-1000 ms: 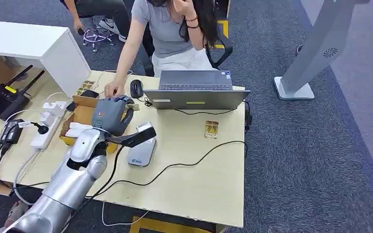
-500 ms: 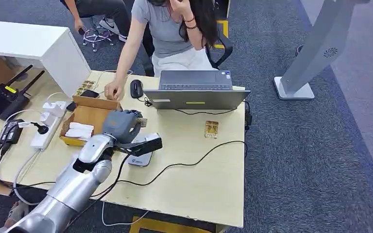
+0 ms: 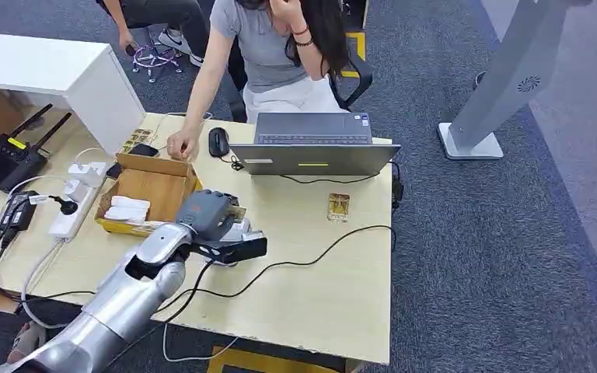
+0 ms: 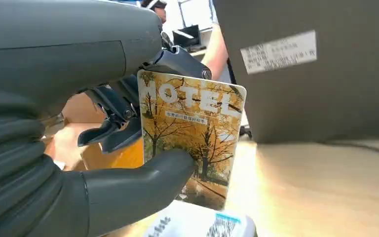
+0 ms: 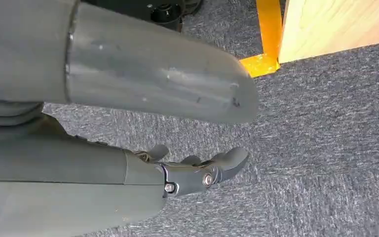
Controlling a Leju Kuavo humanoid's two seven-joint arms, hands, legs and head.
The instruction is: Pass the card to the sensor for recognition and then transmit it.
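The left robot hand [image 3: 206, 211] is clamped on the card [image 4: 190, 148] — thumb [image 4: 143, 185] pressed on the printed face, darker fingers [image 4: 113, 131] behind it. The card stands upright in the left wrist view, showing autumn trees and the word "HOTEL". In the head view the hand hovers over the sensor [image 3: 237, 231], a pale flat pad on the surface [image 3: 319, 287]; the card [image 3: 235, 212] peeks out at the hand's 3 o'clock side. In the left wrist view the sensor's white top [image 4: 202, 224] lies just under the card's lower edge; whether they touch cannot be told

A cardboard box [image 3: 149, 190] sits at 9 o'clock of the hand, just beside it, with white items inside. A laptop [image 3: 313, 144] stands at 1 o'clock, and a 2nd card [image 3: 338, 207] lies flat on the surface at 3 o'clock, well apart from the hand. A black cable [image 3: 311, 252] runs across the surface at 4 o'clock. A mouse [image 3: 218, 141] sits at 12 o'clock, with a person's hand [image 3: 179, 146] resting on the surface beside it. A power strip [image 3: 74, 206] lies at 9 o'clock beyond the box

The right robot hand [image 5: 197, 173] hangs over grey carpet [image 5: 325, 148] — fingers loosely curled, apart from the thumb, holding nothing
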